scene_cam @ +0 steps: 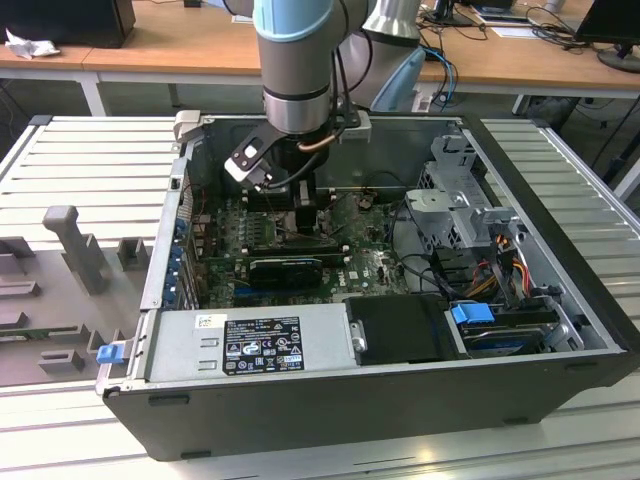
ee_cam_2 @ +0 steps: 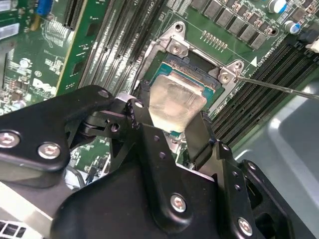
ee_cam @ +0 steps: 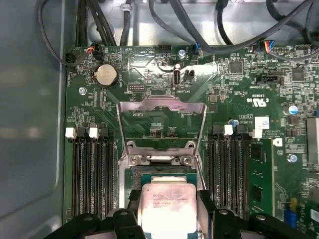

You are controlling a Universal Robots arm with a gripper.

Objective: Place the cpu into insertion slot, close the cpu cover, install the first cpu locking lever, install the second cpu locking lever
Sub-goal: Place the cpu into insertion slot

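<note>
The gripper [ee_cam: 169, 201] has its two black fingers [ee_cam: 130, 200] closed onto the cpu [ee_cam: 168, 209]. One finger presses on each of two opposite edges, and the gap is just as wide as the chip. In the second wrist view the gripper [ee_cam_2: 172, 115] holds the cpu [ee_cam_2: 175, 99] the same way, and the pale metal face reaches out past the fingertips.

Directly under the jaws is the insertion slot [ee_cam: 130, 179]. Only its dark frame shows around the chip, because the cpu covers the pin field. In the second wrist view a dark strip of the insertion slot [ee_cam_2: 197, 62] is seen just beyond the chip's far edge. I cannot tell if the chip already rests in the slot or is a little above it. The gripper body hides the part of the chip nearest to the wrist.

Beyond the fingertips the cpu cover [ee_cam: 162, 104] is open and folded back away from the slot, and the green motherboard [ee_cam: 144, 69] shows through its window. Memory slots [ee_cam: 92, 174] run along both sides of the jaws. A thin metal rod [ee_cam_2: 279, 87] runs off to one side of the slot, and its far end is cut off.

In the exterior view the gripper [scene_cam: 303, 205] is low inside the open computer case [scene_cam: 400, 410]. There the fingers show below the wrist parts, but the chip is hidden.
</note>
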